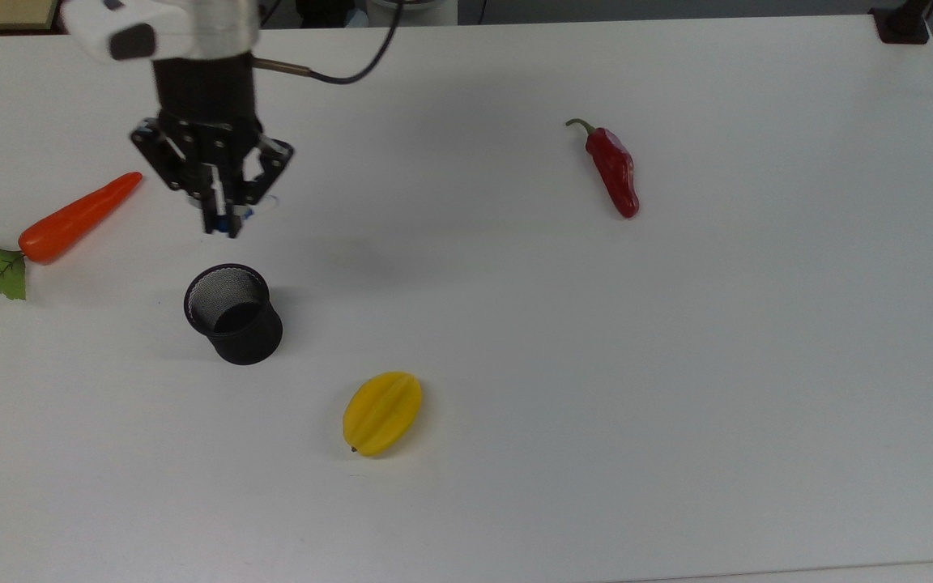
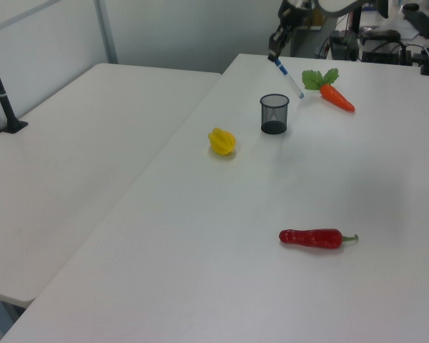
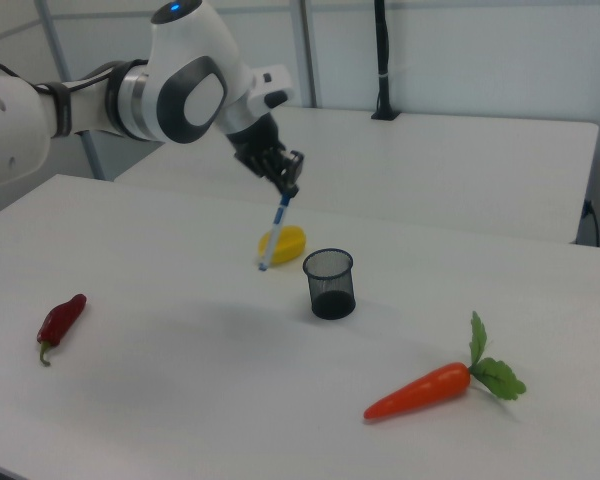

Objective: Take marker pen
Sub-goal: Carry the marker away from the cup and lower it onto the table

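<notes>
Gripper [image 1: 221, 217] closed on marker [image 3: 272, 238] at its blue cap end, marker hanging tilted in air above white desk [image 1: 677, 364], beside and clear of black mesh cup [image 1: 233, 314], carrot [image 1: 78, 217], yellow fruit [image 1: 382, 413], chilli [image 1: 614, 168] spread over desk, second white desk [image 2: 71, 157] alongside

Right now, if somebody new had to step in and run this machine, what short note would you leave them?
Gripper: shut on the marker pen, held up in the air, hanging tilted below the fingers.
Mesh cup: upright on the table, nothing visible inside it; the pen is clear of it.
Carrot, starfruit and chilli lie untouched.
Done: pen taken.
Left: judging by this, only to keep the grip or set it down where wanted.
</notes>
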